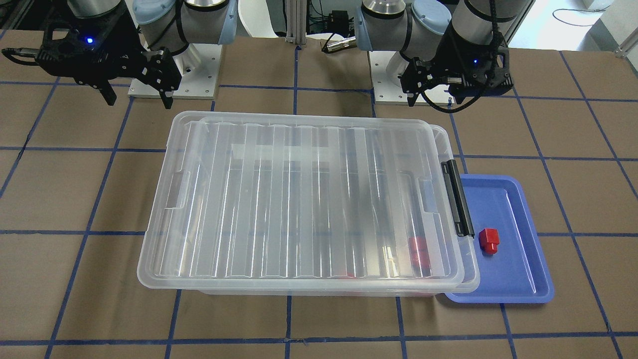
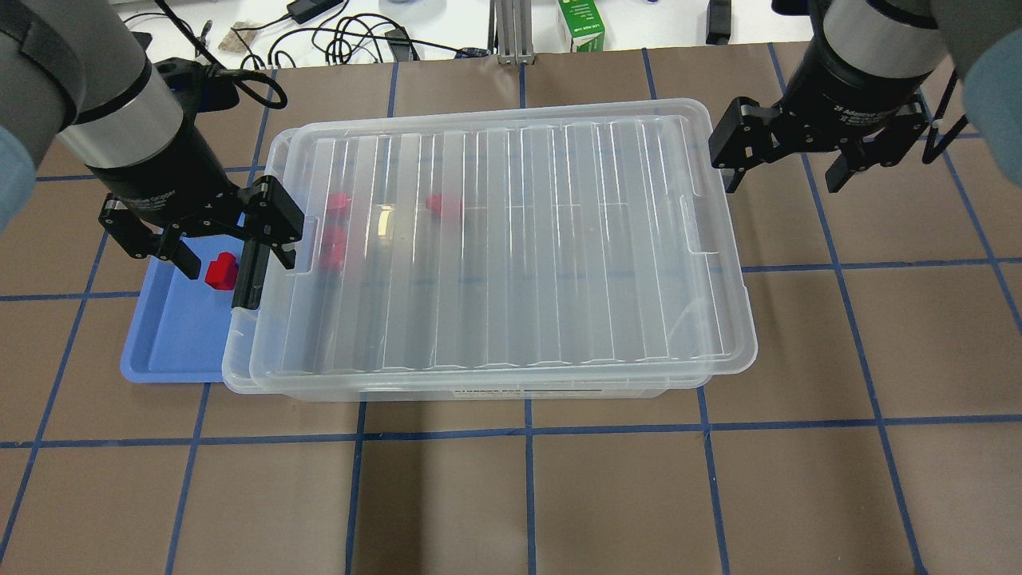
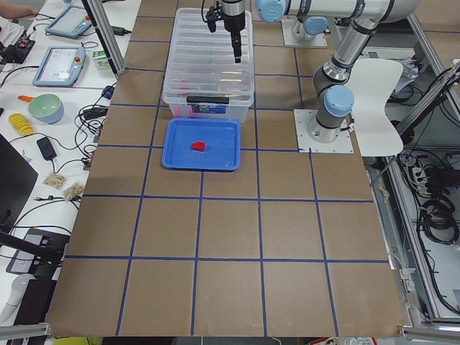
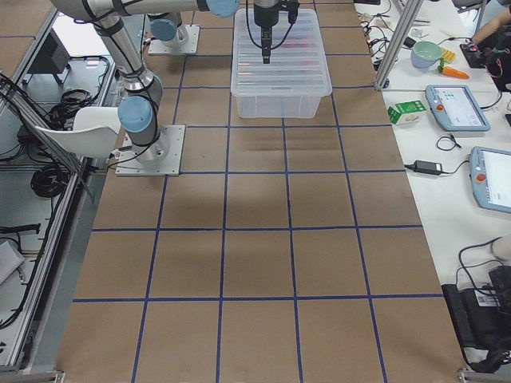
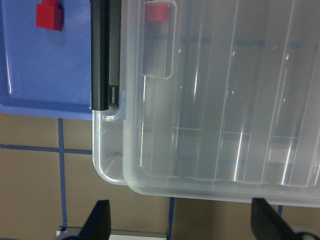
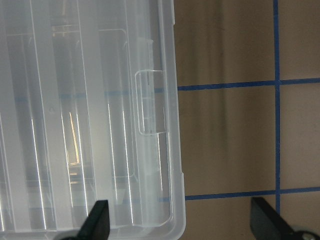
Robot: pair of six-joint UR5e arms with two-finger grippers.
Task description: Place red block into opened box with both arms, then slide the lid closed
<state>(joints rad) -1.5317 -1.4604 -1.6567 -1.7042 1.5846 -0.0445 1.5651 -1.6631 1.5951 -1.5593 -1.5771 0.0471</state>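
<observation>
The lid [image 2: 511, 239], centre frame, sits slightly offset on the box [image 2: 236, 355], looking light, stiff and slick, so it is best pushed at its notched short ends, where the left gripper [image 2: 235, 255] and right gripper [image 2: 784, 180] hover spread, empty.

Robotics lab: bench-top two-arm manipulation cell.
Table [image 3: 230, 230] papered brown and marked with a blue tape grid. The left arm [image 3: 345, 50] and right arm [image 4: 124, 52] are each bolted to a metal base plate [image 3: 341, 144]. Aluminium frame posts [image 3: 100, 32] stand at the table edge. The white side bench [image 4: 431, 207] carries teach pendants [image 4: 457, 107], a power brick [image 4: 427, 167] and loose cables [image 2: 343, 40]. Further cable bundles [image 3: 431, 208] lie behind the robot.
</observation>
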